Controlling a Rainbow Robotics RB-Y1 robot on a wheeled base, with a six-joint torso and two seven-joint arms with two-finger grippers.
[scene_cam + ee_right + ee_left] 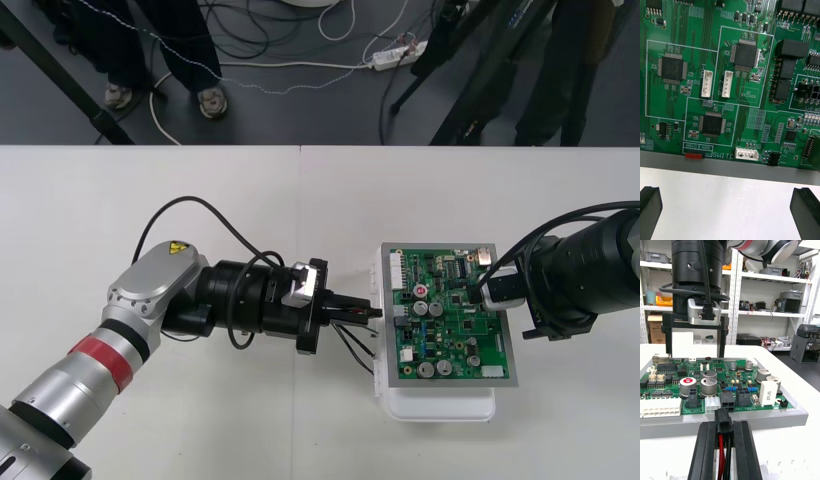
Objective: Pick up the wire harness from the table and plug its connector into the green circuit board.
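The green circuit board (455, 330) lies on its white base (440, 405) right of the table's middle. My left gripper (366, 313) sits at the board's left edge, shut on the harness's black plug (723, 420). Red and black wires (721, 453) run back between its fingers (745, 450), and loose wires (355, 347) hang below it. The plug is just short of the board's edge, facing a black socket (727, 400), and is not in it. My right gripper (497, 290) hovers just off the board's right edge. Its fingers (650, 208) stand far apart, open, above the table beside the board.
The pale table (150, 190) stretches free to the left and in front of the board. A white multi-pin connector (658, 407) and tall capacitors (688, 386) stand on the board close to the plug. Cables and a power strip (395, 55) lie on the floor beyond the table.
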